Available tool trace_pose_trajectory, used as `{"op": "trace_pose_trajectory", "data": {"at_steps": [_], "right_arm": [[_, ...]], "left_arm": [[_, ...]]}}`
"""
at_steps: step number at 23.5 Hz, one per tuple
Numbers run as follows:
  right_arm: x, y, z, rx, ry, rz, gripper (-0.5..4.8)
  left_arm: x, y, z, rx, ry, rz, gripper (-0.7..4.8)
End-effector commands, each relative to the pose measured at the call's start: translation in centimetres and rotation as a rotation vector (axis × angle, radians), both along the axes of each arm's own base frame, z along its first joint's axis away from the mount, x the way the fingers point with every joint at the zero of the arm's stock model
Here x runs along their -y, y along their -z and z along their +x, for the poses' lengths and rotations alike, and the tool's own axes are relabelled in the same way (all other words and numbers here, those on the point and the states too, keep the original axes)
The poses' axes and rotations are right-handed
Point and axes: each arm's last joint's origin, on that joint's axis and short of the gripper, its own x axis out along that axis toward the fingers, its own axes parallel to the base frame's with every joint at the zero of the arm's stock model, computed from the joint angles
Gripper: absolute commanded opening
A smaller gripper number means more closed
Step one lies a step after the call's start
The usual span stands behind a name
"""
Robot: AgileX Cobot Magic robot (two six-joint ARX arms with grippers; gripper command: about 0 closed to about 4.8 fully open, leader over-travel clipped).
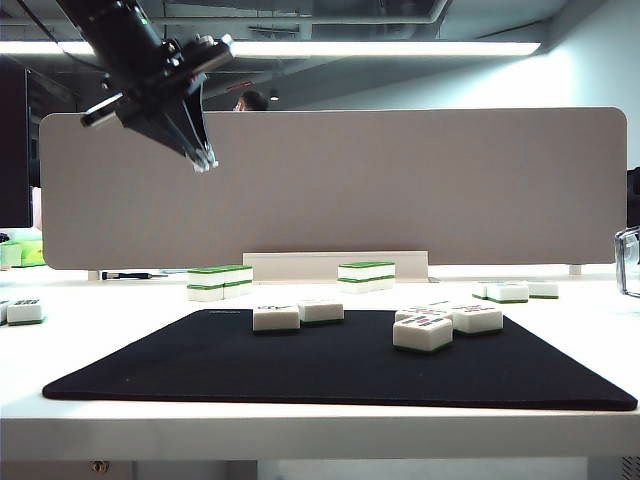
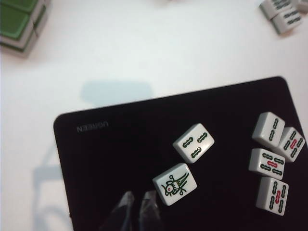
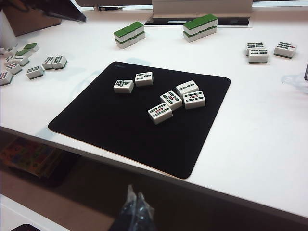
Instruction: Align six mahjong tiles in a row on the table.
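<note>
Six mahjong tiles lie face up on the black mat (image 1: 300, 365). Two sit as a pair: the bird tile (image 2: 174, 184) and its neighbour (image 2: 193, 143), seen too as a pair (image 1: 297, 314). The others form a loose cluster (image 2: 272, 161) toward the right, the cluster (image 1: 445, 323) (image 3: 177, 101). My left gripper (image 1: 205, 160) hangs high above the table's left side, pointing down, shut and holding nothing. In the left wrist view its fingertips (image 2: 139, 204) are over the mat beside the bird tile. My right gripper (image 3: 135, 193) is shut and empty, higher than the table top.
Green-topped tile stacks (image 1: 220, 280) (image 1: 366, 274) stand behind the mat on the white table (image 1: 90, 330). Loose tiles lie at the right (image 1: 515, 291) and far left (image 1: 25, 310). The grey divider (image 1: 400, 180) closes the back. A clear object (image 1: 628, 260) shows at the right edge.
</note>
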Motion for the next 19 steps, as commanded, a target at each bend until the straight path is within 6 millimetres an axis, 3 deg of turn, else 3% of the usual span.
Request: {"op": "trace_pose_trajectory", "data": {"at_steps": [1, 7, 12, 13, 17, 19], "right_arm": [[0.0, -0.1, -0.3, 0.027, -0.003, -0.001, -0.01], [0.0, -0.1, -0.3, 0.026, -0.003, -0.001, -0.01], [0.0, 0.0, -0.3, 0.025, -0.003, -0.001, -0.01], [0.0, -0.1, -0.3, 0.026, -0.003, -0.001, -0.01], [0.0, -0.1, -0.2, 0.027, -0.003, -0.001, -0.01], [0.0, -0.1, -0.2, 0.027, -0.003, -0.001, -0.01]], "left_arm": [[0.3, 0.5, 0.7, -0.045, 0.001, 0.014, 0.28], [2.4, 3.1, 1.6, -0.129, 0.020, 0.022, 0.29], [5.4, 5.4, 1.5, -0.194, 0.080, 0.046, 0.31], [6.4, 6.2, 1.3, -0.211, 0.104, 0.058, 0.48], [7.8, 7.3, 0.9, -0.238, 0.075, 0.112, 2.36], [8.0, 7.4, 0.8, -0.251, 0.039, 0.124, 2.86]]}}
